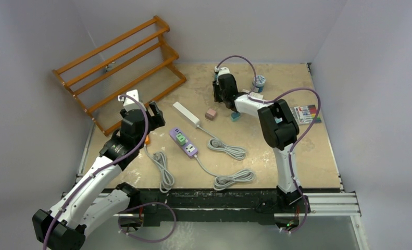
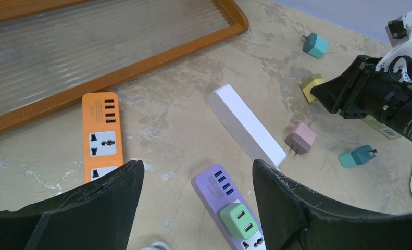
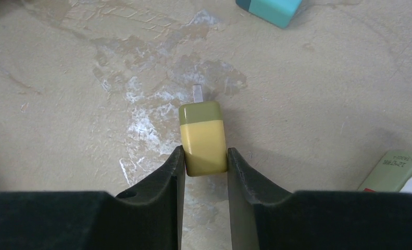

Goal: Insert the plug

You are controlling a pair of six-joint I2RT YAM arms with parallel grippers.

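Two-finger left gripper (image 2: 198,172): spread wide, holding nothing, over the left side of the beige tabletop (image 1: 318,156).
Purple plastic power strip (image 1: 184,142): tabletop centre, carrying a green adapter (image 2: 240,221).
Right gripper (image 3: 203,156): toward the far edge, clamped on the yellow-and-olive block plug (image 3: 203,140).
Plug: on the tabletop, prong pointing away from the right gripper.

Yellow, olive-capped plug (image 3: 202,138) flat between the right fingers (image 3: 164,174)

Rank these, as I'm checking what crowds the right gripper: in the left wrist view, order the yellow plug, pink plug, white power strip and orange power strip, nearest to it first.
1. yellow plug: between the right gripper's fingers.
2. pink plug: close by, lower in the view.
3. white power strip: centre, left of the pink plug.
4. orange power strip: far left.
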